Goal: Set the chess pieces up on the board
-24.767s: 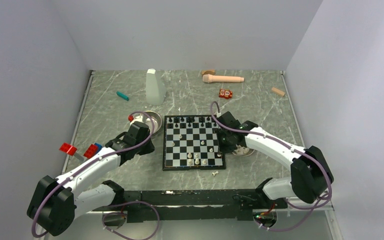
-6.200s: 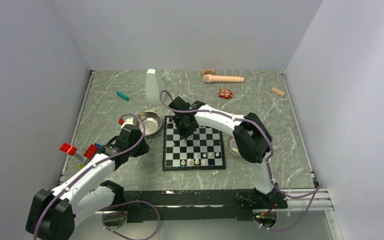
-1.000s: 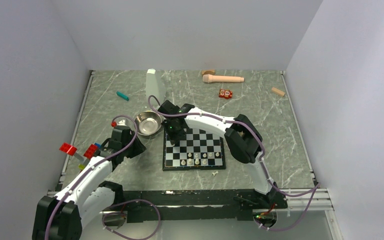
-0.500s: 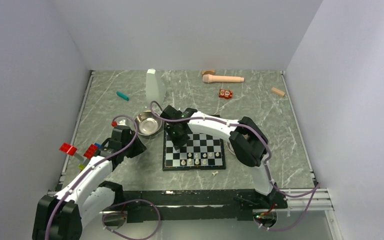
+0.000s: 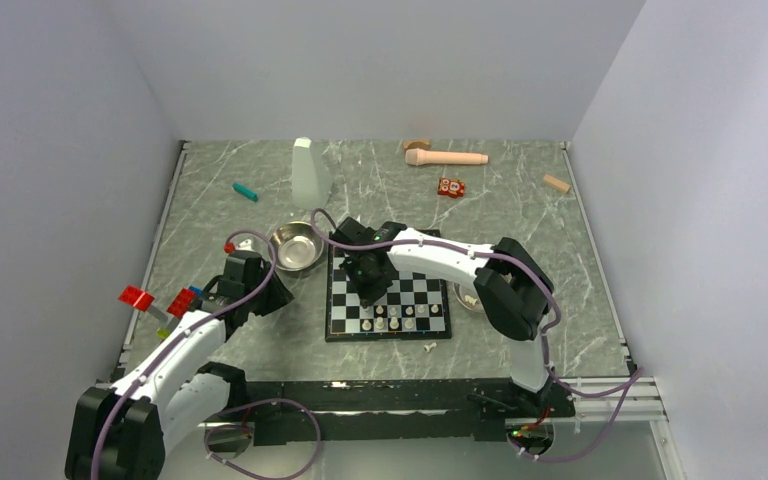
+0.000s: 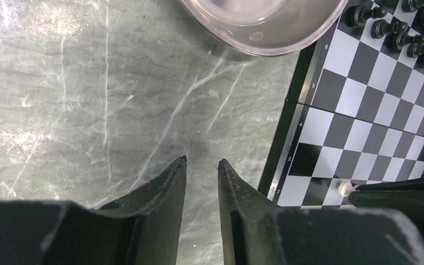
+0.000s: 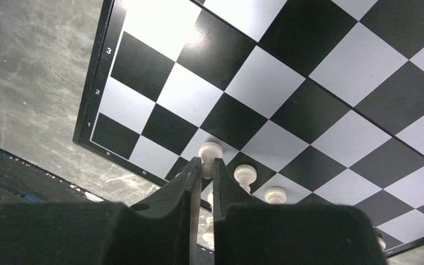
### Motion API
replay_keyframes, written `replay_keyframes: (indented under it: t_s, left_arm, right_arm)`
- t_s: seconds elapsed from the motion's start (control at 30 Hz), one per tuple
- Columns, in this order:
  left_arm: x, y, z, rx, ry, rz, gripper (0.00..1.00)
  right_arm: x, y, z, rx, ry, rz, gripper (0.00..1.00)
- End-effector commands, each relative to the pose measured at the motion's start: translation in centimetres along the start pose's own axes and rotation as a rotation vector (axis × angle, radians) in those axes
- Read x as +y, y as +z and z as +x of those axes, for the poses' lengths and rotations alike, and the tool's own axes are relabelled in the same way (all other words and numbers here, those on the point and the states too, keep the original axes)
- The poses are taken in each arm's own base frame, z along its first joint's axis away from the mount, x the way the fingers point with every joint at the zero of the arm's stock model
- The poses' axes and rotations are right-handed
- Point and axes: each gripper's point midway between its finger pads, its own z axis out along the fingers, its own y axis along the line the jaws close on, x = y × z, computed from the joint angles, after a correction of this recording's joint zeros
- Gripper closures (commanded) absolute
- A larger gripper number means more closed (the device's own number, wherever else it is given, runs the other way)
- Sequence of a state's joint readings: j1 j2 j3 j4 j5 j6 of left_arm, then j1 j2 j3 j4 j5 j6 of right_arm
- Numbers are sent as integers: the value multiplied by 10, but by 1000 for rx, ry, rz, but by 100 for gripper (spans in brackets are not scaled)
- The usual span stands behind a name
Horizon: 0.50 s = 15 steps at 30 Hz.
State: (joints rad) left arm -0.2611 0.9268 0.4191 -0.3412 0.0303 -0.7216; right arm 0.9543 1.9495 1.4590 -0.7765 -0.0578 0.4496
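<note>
While the right gripper point(image 7: 206, 162) pinches a tiny cream pawn point(image 7: 210, 149), jaws almost shut, over the black-and-white checkered board's point(image 7: 265, 83) left side, the light, slippery piece likely wants gripping at its neck.

White pawn point(image 7: 210, 150) between end effector point(image 7: 206, 163) tips (over board point(image 7: 309, 83))

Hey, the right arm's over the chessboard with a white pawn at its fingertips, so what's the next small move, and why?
Probably lower the right gripper straight down, then open it. It appears to pinch a white pawn just above an empty square of the board, right beside two standing pawns in the near rows, so that square looks like its place.
</note>
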Motion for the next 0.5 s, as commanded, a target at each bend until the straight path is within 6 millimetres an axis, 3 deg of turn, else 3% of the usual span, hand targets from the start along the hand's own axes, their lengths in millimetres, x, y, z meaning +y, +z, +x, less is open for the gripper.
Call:
replay_keyframes:
  t_s: [0.0,0.47]
  left_arm:
    - [-8,-2,-8,-25,6,34,67]
    - [-7,-1,-7,-23,5,33,67]
  right_arm:
    - [2,-14,2,-11,3,-9,86]
    - [5,-16,8,0,1,-32,85]
